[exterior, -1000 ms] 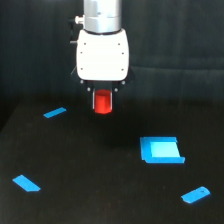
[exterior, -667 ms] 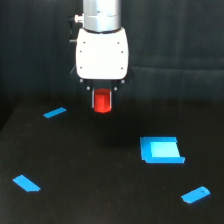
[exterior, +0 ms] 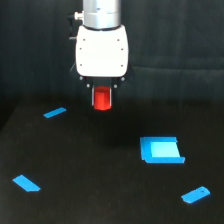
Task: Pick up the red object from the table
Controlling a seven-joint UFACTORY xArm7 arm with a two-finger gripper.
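Observation:
The red object is a small bright red block hanging in the air just under the white gripper body, well above the black table. My gripper is shut on the red object, with dark fingers hugging its left and right sides. Nothing on the table touches the block. The arm's silver wrist rises out of the top of the exterior view.
Several blue flat pieces lie on the table: a thin strip at the exterior view's left, a larger square tray-like piece at the right, a slanted piece at lower left, and a small tab at lower right.
The gripper has risen a little further with the red object in it. The blue pieces have not moved.

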